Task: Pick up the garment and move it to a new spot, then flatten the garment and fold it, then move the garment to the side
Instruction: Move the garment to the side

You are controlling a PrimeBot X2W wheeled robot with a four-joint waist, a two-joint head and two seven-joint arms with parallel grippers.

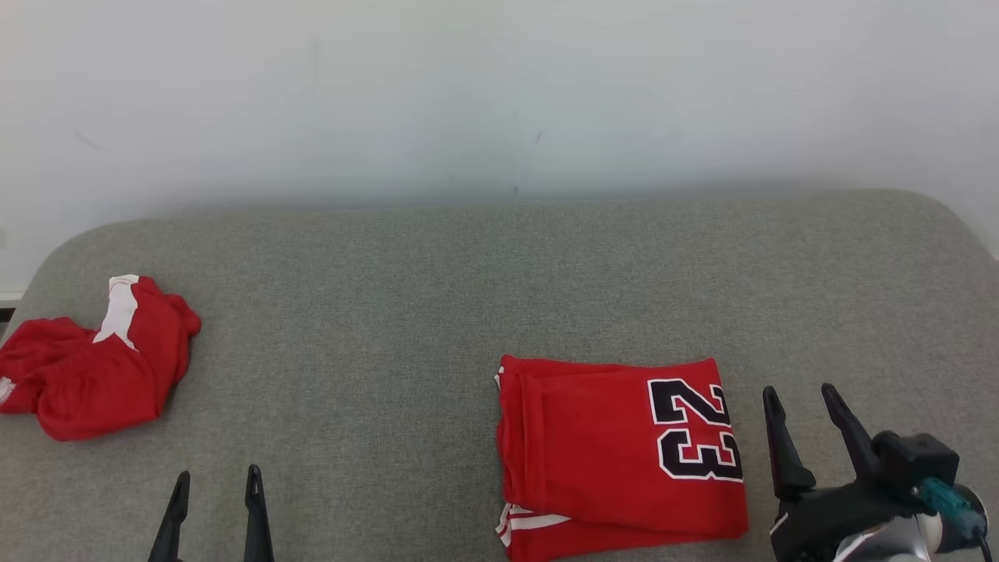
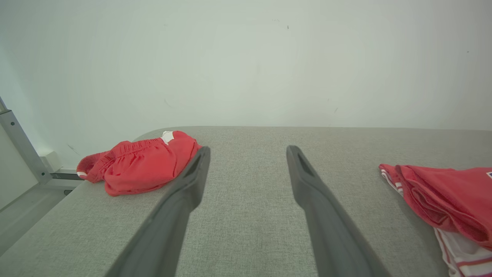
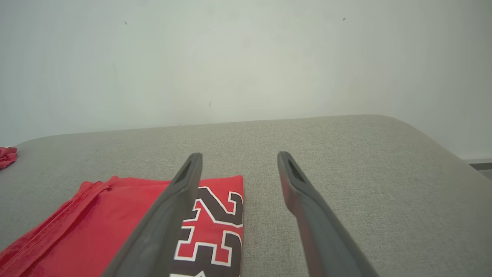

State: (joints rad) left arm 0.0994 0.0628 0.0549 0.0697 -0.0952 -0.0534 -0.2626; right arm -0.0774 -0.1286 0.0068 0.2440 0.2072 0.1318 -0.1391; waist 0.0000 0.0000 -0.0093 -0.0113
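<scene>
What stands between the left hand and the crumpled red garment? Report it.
Nothing visible. The open left hand sits near the front edge; the crumpled garment lies farther back to its left, with bare grey surface between. The folded jersey lies off to the right, clear of that path.
</scene>
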